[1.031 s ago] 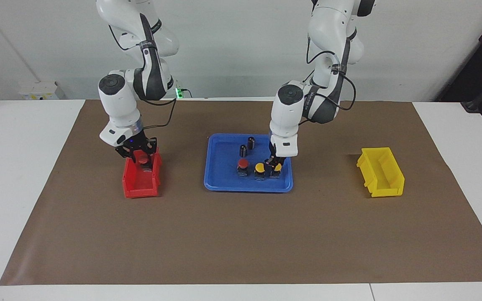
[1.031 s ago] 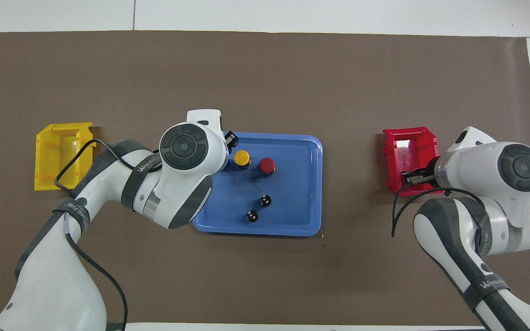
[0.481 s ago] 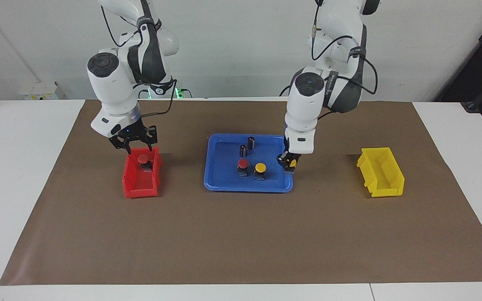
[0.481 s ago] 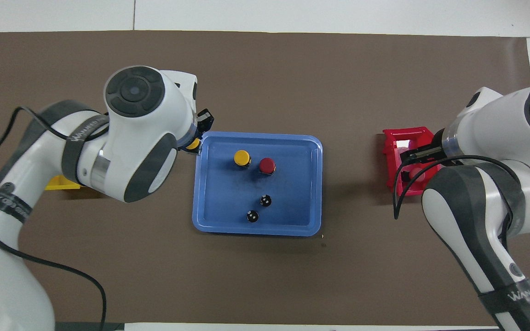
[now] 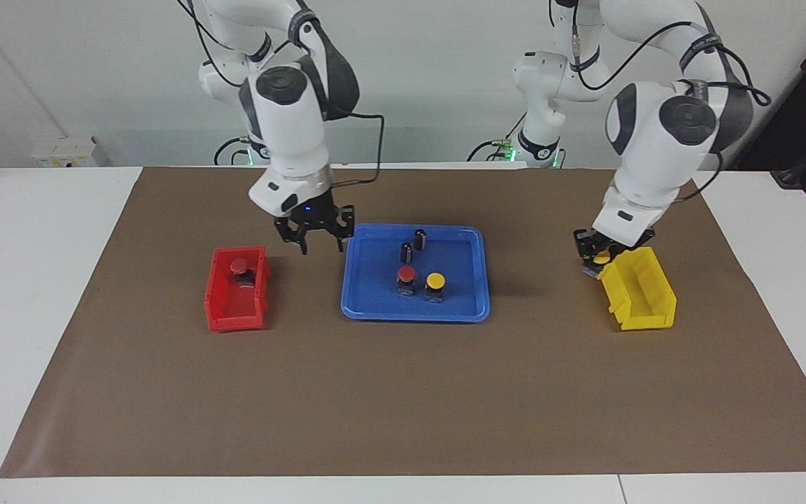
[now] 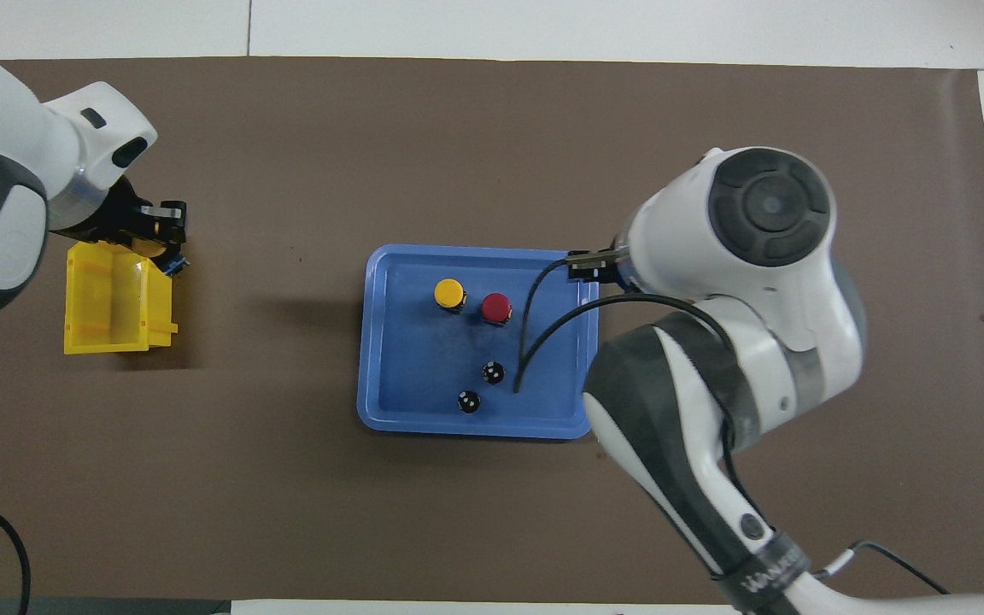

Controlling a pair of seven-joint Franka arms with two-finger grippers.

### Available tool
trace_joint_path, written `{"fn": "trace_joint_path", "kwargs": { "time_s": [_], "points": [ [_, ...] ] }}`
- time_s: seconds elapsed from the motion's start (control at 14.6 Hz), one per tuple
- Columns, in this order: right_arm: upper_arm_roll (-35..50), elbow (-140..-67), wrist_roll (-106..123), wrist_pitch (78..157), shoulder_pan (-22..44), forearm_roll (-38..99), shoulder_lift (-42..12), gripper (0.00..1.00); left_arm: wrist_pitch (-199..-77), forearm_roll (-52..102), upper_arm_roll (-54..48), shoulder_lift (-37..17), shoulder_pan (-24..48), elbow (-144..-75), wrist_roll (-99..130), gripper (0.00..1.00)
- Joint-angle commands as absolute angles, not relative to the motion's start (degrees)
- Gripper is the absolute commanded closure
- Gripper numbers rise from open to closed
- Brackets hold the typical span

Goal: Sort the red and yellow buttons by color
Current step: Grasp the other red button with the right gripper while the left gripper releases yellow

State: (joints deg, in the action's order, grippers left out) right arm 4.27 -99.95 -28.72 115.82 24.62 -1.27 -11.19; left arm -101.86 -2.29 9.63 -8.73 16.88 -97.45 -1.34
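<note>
My left gripper (image 5: 599,257) is shut on a yellow button (image 5: 603,258) and holds it over the yellow bin (image 5: 644,308) at the rim nearest the tray; it also shows in the overhead view (image 6: 161,239). My right gripper (image 5: 320,241) is open and empty, in the air between the red bin (image 5: 234,322) and the blue tray (image 5: 375,304). One red button (image 5: 238,266) lies in the red bin. One red button (image 5: 406,274) and one yellow button (image 5: 435,281) stand side by side in the tray.
Two small black cylinders (image 5: 406,250) (image 5: 420,238) stand in the tray, nearer to the robots than the buttons. A brown mat (image 5: 403,399) covers the table. In the overhead view my right arm (image 6: 740,282) hides the red bin.
My right gripper let go of a red button in the red bin, rose and moved toward the tray. My left gripper lifted a yellow button from the tray and carried it to the yellow bin.
</note>
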Motion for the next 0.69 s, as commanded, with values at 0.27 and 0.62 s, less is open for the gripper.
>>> {"fn": "trace_joint_path", "kwargs": {
  "time_s": [0.27,0.62],
  "points": [
    [4.04,-98.43,-38.76,122.68,31.11,-4.66,-19.42,0.28,-114.06,-2.29,9.14,-3.0,7.31,-111.86,-16.95,0.99],
    [4.04,-102.39,-38.85,127.97,31.99,-4.66,-19.86,0.29,-116.88,-1.15,9.14,-1.94,6.24,-116.8,-16.96,0.99]
  ]
}}
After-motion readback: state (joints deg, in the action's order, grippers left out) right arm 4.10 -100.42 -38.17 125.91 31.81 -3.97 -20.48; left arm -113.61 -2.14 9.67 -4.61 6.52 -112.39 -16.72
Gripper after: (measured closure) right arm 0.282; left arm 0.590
